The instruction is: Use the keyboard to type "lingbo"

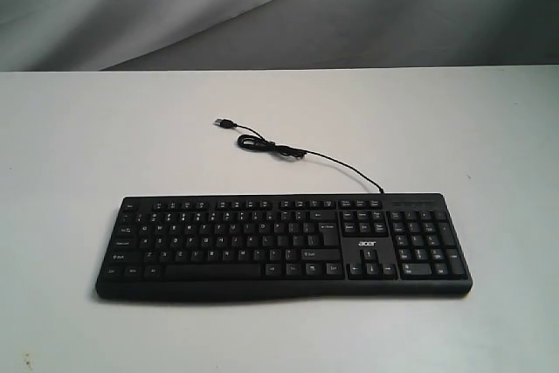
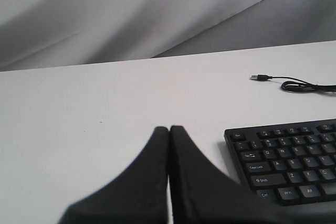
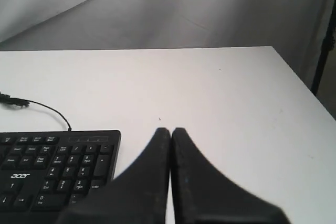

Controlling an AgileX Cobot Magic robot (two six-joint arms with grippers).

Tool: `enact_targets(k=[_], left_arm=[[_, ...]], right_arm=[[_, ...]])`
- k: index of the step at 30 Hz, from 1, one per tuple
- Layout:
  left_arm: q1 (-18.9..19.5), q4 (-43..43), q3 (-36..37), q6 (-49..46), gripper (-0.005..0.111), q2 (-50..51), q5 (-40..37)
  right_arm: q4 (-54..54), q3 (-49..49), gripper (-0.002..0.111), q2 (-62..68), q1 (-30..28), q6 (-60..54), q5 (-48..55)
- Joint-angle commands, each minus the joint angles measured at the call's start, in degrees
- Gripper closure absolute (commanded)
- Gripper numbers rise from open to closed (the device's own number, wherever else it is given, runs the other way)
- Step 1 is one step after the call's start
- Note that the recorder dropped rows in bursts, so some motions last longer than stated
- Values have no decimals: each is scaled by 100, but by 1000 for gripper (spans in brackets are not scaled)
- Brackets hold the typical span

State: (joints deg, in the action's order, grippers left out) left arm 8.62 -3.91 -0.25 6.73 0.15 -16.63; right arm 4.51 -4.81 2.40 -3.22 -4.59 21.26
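the left jaws are pressed together with nothing between them. their black tips hang over bare white bench (image 2: pixel 79 103) just off the left end of the wide black plastic keyboard (image 2: pixel 294 161), beside its ctrl and shift corner. the right jaws are likewise closed tip to tip and empty, off the keyboard's right end next to the number pad. neither touches a key.

the keyboard lies flat on the near part of the bench, long side running left to right, with the letter block left of centre.

likely trouble: the keys are small and tightly packed, so a closed tip coming down off-centre could catch a neighbour, say k for l or v for b. a slanted push might slide the keyboard, since nothing pins it. both arms reaching for the middle letters could crowd each other.

the thin black cable (image 1: pixel 297 153) loops on the far side to a loose usb plug (image 1: pixel 224 121), well clear of the keys. a grey draped backdrop (image 1: pixel 262 6) hangs behind. nothing stands over the keys.
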Motion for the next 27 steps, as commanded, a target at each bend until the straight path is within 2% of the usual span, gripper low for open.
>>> enact_targets(k=[1, 3, 27], left_arm=[[11, 46, 25, 23, 106, -15, 26], [11, 46, 25, 23, 106, -15, 26], [11, 46, 25, 23, 106, -15, 26]], right_arm=[[-194, 208, 108, -97, 259, 17, -186], [-194, 481, 108, -240, 327, 56, -298], [-191, 481, 108, -240, 322, 16, -148]])
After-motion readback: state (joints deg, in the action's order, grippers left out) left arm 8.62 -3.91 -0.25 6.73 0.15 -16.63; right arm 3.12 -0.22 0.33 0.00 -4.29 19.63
